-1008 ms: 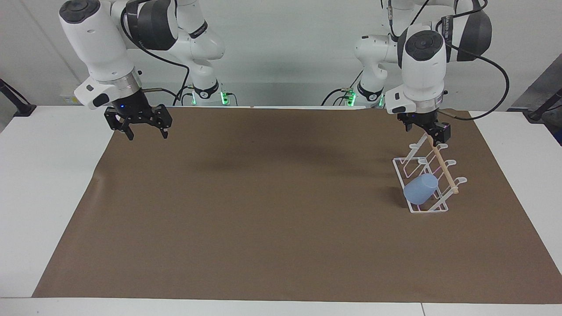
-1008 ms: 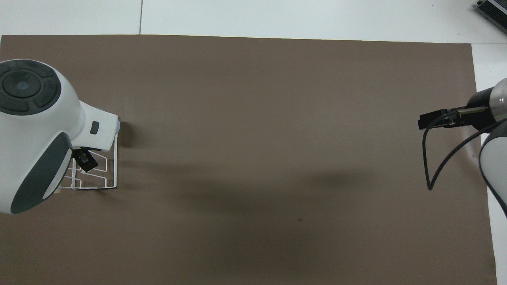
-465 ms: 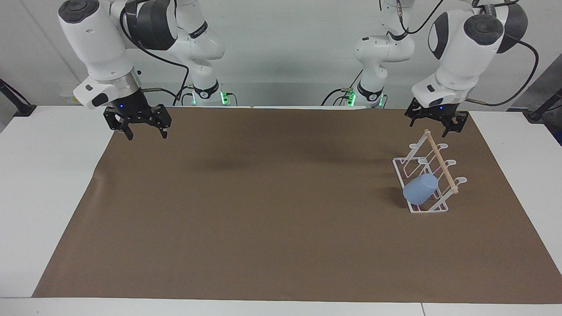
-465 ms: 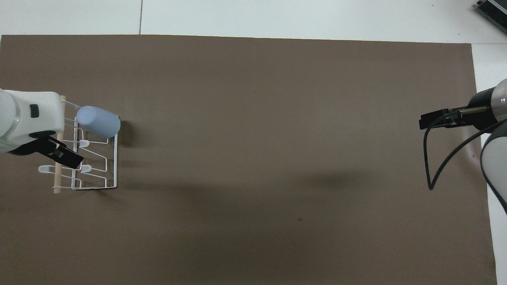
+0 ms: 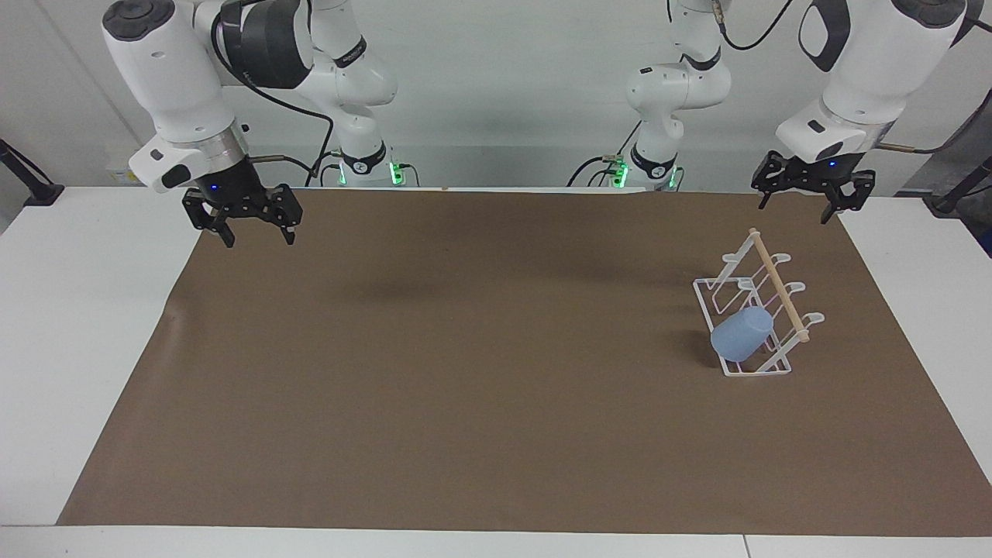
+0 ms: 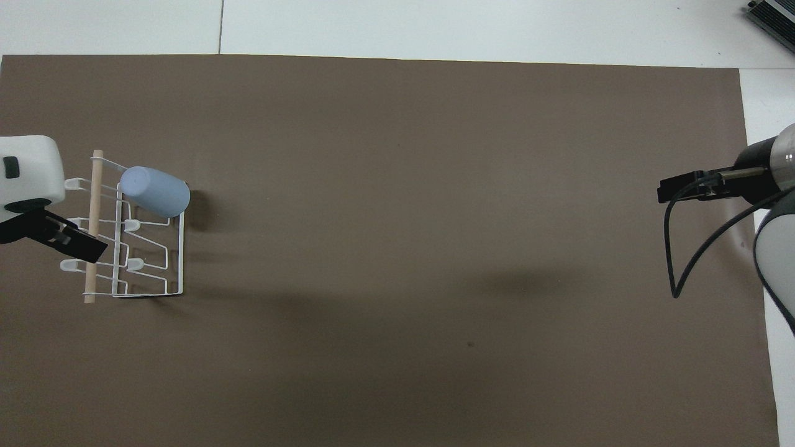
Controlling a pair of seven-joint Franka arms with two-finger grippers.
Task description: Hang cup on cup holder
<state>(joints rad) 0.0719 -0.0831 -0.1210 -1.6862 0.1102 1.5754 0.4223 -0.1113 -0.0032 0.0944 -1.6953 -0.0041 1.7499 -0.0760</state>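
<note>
Blue cup [image 5: 742,334] sits tilted on the white wire cup holder [image 5: 756,370], its long axis slanting upward — below my left gripper [image 5: 800,206], which hangs empty with fingers apart, far nearer than my waiting right gripper [image 5: 258,230], open too.

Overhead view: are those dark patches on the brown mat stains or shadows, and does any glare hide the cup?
Overhead view: the soft-edged dark patches on the brown paper mat look like the arms' shadows; the light-blue plastic cup on the white wire rack is glare-free and casts a small shadow beside it. Facing view: similar faint shadows, lighting even, cup clearly visible.
</note>
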